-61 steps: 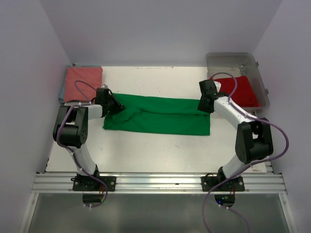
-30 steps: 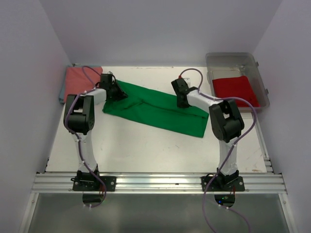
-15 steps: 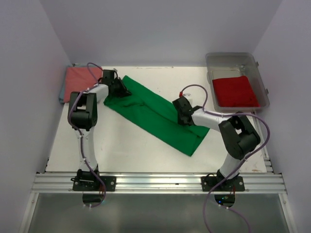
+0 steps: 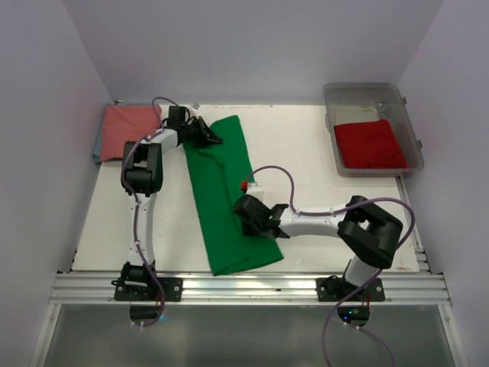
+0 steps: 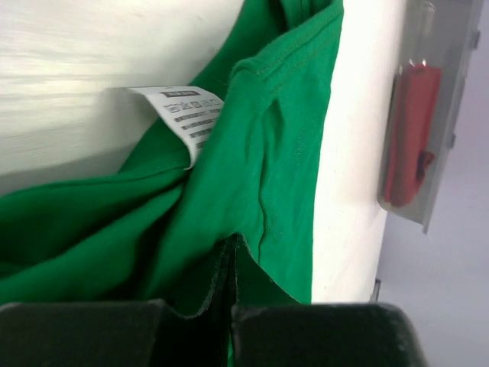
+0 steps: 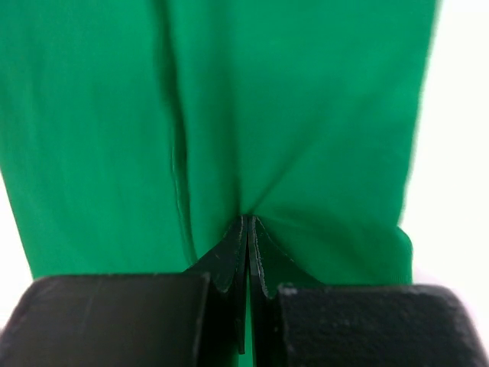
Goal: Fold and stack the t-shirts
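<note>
Green t-shirt (image 4: 220,187): a long folded strip on the table (image 4: 321,172), running from far left to the near edge. Left gripper (image 4: 214,139) pinches its far end; right gripper (image 4: 244,215) is clamped on its near part. Salmon-pink shirt (image 4: 126,131) lies far left; red shirt (image 4: 370,144) sits in the bin (image 4: 334,95).

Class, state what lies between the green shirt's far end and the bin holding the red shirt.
Only bare white table, seen in the top external view, separates the green shirt from the clear bin holding the red shirt.

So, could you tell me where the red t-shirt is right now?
In the top view, the red t-shirt lies inside the clear bin at the far right corner of the table.
</note>
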